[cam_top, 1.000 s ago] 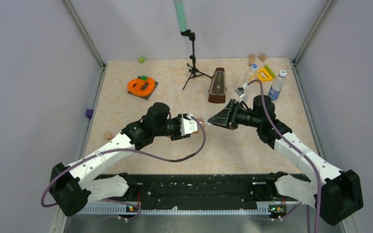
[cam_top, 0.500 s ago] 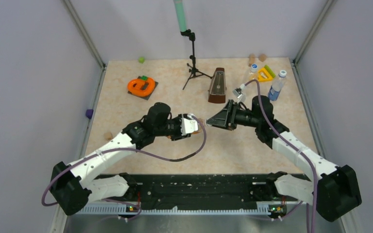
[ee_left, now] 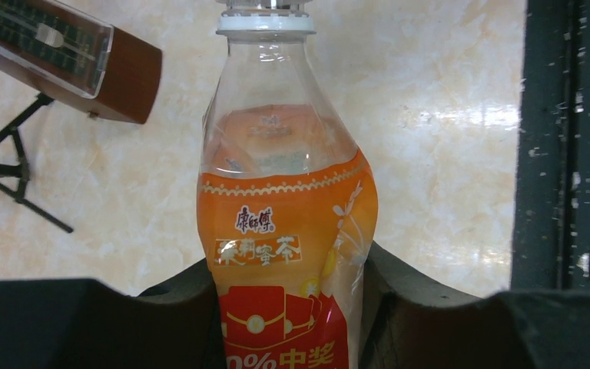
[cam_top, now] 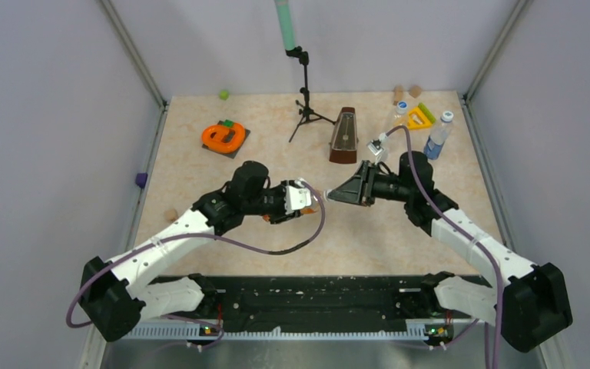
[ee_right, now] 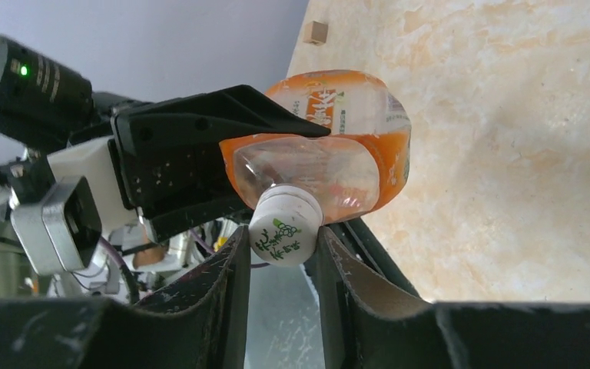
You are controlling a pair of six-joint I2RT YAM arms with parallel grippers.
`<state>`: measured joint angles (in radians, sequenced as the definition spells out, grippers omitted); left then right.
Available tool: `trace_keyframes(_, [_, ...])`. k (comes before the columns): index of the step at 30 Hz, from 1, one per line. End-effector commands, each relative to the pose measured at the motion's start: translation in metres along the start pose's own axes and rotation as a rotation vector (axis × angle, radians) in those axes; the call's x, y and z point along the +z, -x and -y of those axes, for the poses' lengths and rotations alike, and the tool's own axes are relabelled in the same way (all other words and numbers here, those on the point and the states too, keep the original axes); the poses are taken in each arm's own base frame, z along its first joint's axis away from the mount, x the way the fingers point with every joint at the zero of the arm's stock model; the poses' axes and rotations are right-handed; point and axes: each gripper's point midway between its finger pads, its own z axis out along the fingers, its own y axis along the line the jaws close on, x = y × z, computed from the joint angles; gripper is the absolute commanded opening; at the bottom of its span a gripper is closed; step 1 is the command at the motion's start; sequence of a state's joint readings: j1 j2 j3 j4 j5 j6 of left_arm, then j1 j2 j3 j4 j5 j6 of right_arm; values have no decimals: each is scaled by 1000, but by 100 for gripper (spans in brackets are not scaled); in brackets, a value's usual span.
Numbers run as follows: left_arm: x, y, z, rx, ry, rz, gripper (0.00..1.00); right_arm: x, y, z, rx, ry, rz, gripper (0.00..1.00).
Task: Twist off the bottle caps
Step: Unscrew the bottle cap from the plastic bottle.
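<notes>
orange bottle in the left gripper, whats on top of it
A white cap sits on the neck of the orange bottle, with the right gripper closed on it. The threads under the cap are showing, so it is already well loosened.

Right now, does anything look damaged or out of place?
The orange bottle looks dented near its shoulder, clamped sideways in the left gripper. Its white cap sits pinched in the right gripper. No spill shows.

Orange bottle [ee_left: 284, 231] base cut off, white cap [ee_left: 265, 23] — top cropped
</notes>
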<state>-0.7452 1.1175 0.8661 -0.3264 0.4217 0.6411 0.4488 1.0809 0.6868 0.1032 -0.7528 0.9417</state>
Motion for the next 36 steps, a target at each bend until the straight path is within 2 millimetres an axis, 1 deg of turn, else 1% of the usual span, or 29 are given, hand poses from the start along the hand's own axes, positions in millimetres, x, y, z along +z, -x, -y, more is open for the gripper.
trace_keyframes(1, [-7, 42, 5, -56, -112, 165, 0, -10, 0, -18, -182, 56, -8, 20])
trace_keyframes(3, [-12, 53, 5, -121, -167, 221, 0, -12, 0, -15, -259, 34, -12, 20])
trace_keyframes(5, [-18, 61, 7, -165, -227, 263, 0, -14, -1, -18, -330, 49, -24, 19])
trace_keyframes(7, [-20, 63, 10, -209, -279, 276, 0, -16, -5, -17, -388, 55, -47, 19])
trace_keyframes(10, [-22, 63, 13, -276, -355, 264, 0, -17, -3, -16, -442, 41, -54, 18])
trace_keyframes(12, [-23, 64, 17, -315, -408, 254, 0, -18, -7, -17, -474, 56, -78, 18])
trace_keyframes(14, [-25, 65, 20, -327, -452, 252, 0, -19, -8, -15, -504, 56, -88, 20])
trace_keyframes(15, [-25, 64, 20, -330, -465, 250, 0, -20, -8, -14, -512, 50, -87, 24])
trace_keyframes(16, [-23, 62, 18, -338, -453, 231, 0, -20, -8, -13, -510, 44, -87, 32])
trace_keyframes(18, [-20, 54, 14, -340, -419, 199, 0, -20, -6, -14, -496, 38, -78, 51])
trace_keyframes(20, [-16, 44, 8, -333, -358, 166, 0, -20, -3, -13, -455, 12, -55, 62])
trace_keyframes(21, [-16, 42, 6, -321, -331, 160, 0, -20, 0, -13, -441, -2, -39, 64])
trace_keyframes(25, [-14, 30, -1, -291, -252, 129, 0, -23, -2, -22, -412, 37, -8, 67])
trace_keyframes(29, [-12, 16, -18, -267, -135, 52, 0, -29, -9, -33, -394, 95, 0, 69])
trace_keyframes(30, [-12, 12, -21, -249, -105, 28, 0, -29, -7, -39, -393, 113, 17, 70])
trace_keyframes(31, [-10, 6, -25, -223, -62, -7, 0, -30, -6, -40, -368, 112, 32, 70])
trace_keyframes(33, [-8, 1, -29, -160, 2, -35, 0, -29, 2, -41, -303, 88, 74, 70])
trace_keyframes(36, [-10, 6, -32, -62, 80, 8, 0, -29, 15, -46, -174, 74, 147, 69])
